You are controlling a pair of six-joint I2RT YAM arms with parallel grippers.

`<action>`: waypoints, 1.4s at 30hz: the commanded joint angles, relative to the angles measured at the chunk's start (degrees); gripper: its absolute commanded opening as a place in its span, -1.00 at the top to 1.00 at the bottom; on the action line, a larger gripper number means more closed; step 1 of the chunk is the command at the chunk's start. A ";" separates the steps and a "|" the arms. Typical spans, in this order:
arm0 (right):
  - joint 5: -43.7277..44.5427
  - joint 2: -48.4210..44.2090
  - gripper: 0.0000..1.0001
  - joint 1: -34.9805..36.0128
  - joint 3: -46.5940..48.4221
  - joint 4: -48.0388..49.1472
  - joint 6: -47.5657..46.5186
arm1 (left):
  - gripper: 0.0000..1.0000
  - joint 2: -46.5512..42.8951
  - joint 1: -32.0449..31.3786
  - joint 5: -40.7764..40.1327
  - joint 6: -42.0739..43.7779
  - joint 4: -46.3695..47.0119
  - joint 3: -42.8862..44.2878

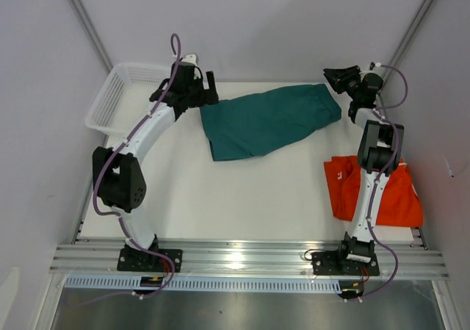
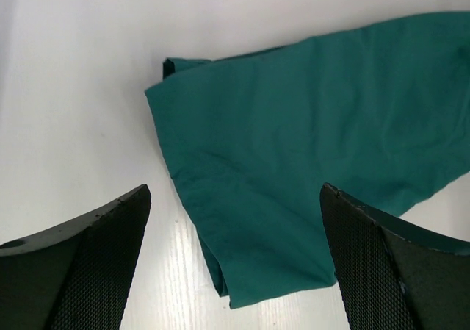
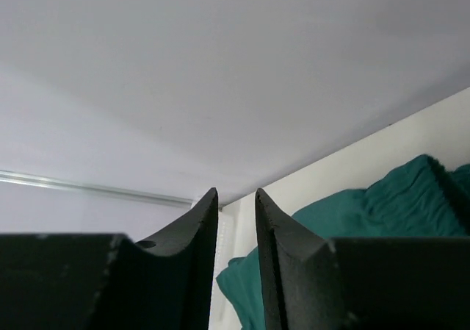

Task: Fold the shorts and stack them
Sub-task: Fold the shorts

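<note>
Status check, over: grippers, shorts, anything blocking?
Left gripper wide open, empty, above teal shorts. Right gripper narrowly open, empty, off their far end. Orange shorts apart, unstacked, right arm overhead.

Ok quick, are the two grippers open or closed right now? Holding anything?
Left gripper: wide open, holding nothing.
Right gripper: only a little open, holding nothing.
</note>
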 commanded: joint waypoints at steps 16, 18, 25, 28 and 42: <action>4.96 12.68 0.45 4.15 -2.96 8.44 7.10 | -0.94 1.39 -3.09 3.20 -0.45 3.95 -2.11; 9.08 9.60 0.43 4.41 -7.19 7.21 6.04 | -0.94 1.13 -3.27 3.29 -0.53 3.95 -2.37; 6.03 5.91 0.36 4.68 -4.04 5.47 5.08 | -0.94 -1.68 -4.85 2.23 0.08 2.98 -2.46; 5.94 0.99 0.25 4.59 -4.65 3.78 2.70 | -0.94 -3.00 -5.38 1.79 0.26 2.45 -2.72; 11.20 8.71 0.25 4.33 3.71 0.97 6.48 | -0.94 -8.63 -7.13 0.48 1.57 1.22 -6.50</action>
